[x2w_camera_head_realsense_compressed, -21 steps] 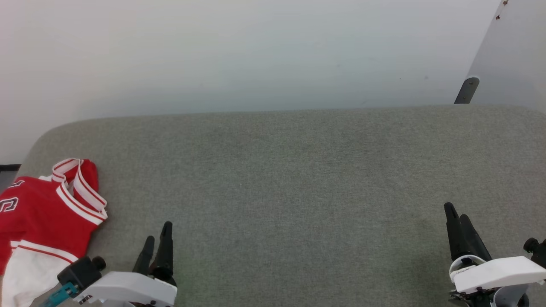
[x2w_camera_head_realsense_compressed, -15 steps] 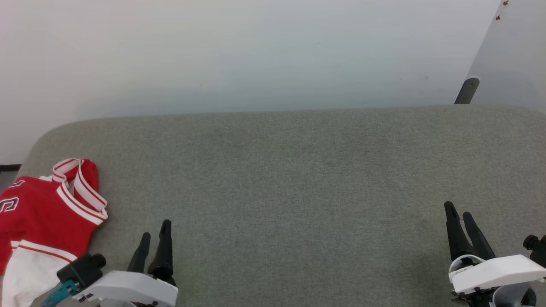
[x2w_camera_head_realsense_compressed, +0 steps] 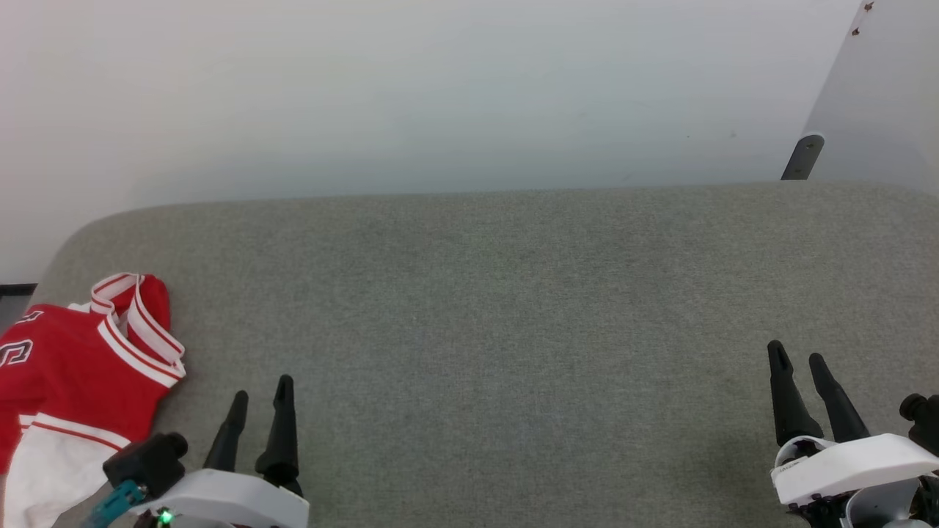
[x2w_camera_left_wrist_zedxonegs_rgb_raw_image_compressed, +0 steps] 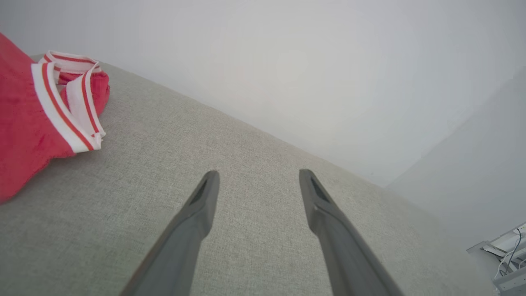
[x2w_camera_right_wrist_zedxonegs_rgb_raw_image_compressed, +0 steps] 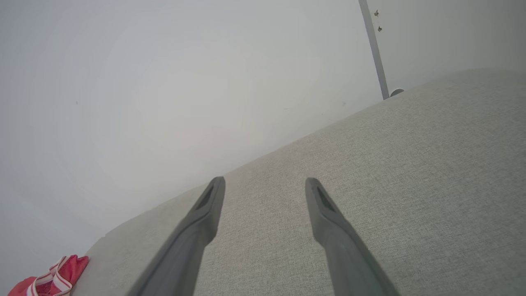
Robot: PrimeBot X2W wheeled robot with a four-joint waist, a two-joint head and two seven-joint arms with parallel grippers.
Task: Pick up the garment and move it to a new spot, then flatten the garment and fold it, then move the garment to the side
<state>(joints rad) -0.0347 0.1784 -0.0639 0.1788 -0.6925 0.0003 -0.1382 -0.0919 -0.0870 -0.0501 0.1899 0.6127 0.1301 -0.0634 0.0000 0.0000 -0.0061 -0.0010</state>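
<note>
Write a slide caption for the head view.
Open left end effector and open right end effector above grey surface; red garment lies left.

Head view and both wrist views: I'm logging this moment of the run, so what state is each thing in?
garment: crumpled in a heap at the left end of the grey surface, not flattened, not folded, not held.
left gripper: open, empty, beside the garment, apart from it.
right gripper: open, empty, over bare surface on the right.

The garment [x2w_camera_head_realsense_compressed: 73, 374] runs off the head view's left edge, its black lettering [x2w_camera_head_realsense_compressed: 15, 353] cut short there.
</note>
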